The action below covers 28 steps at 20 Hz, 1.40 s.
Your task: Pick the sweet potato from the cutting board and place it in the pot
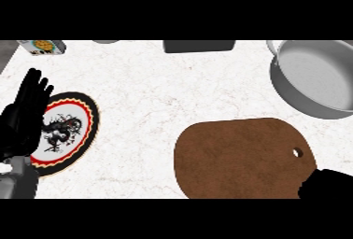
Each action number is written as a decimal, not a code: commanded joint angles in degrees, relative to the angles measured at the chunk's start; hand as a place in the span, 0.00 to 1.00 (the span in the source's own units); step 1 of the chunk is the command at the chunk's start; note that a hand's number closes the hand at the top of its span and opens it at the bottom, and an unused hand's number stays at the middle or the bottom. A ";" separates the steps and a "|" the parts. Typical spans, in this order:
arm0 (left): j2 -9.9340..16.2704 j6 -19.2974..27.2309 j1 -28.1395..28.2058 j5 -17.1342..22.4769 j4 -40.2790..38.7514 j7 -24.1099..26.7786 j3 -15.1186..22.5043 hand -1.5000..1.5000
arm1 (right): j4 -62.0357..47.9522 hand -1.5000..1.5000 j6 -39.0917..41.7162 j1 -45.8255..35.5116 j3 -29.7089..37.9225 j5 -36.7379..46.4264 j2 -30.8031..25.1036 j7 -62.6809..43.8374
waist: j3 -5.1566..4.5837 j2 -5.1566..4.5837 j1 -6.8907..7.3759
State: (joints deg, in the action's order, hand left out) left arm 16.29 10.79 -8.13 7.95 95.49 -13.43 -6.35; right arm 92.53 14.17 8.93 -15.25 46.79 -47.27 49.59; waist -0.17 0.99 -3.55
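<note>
1. The left hand [26, 119] rests at the view's left edge, fingers straight and upward, holding nothing, partly over a decorated plate [74, 133].
2. The right hand [329, 184] shows only as a dark shape at the lower right corner, overlapping the cutting board [238, 156]; its fingers' state cannot be told.
3. The sweet potato is not visible on the board.
4. The pot [314, 77] stands at the tabletop's [172, 88] upper right.
</note>
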 commanded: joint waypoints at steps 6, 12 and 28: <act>-1.40 0.26 0.92 -0.31 0.36 0.40 0.66 0.50 | 10.98 1.00 -1.25 16.26 20.42 -25.74 -0.69 5.14 | 0.04 -0.19 -0.96; -0.20 -1.87 2.35 0.47 1.55 1.43 -0.01 0.50 | 11.86 1.00 4.98 14.65 36.50 -46.47 -0.52 -1.34 | 0.03 -0.59 1.72; -2.37 -2.26 -2.80 -2.02 -0.31 -0.59 2.17 0.50 | -13.29 1.00 11.73 -14.69 36.04 -54.02 -6.22 -20.92 | 0.18 -1.19 4.74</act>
State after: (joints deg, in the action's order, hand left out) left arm 13.99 8.97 -11.35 6.43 94.63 -13.76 -4.41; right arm 84.83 26.41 2.69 25.14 -8.91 -53.63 32.80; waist -0.01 -0.11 0.54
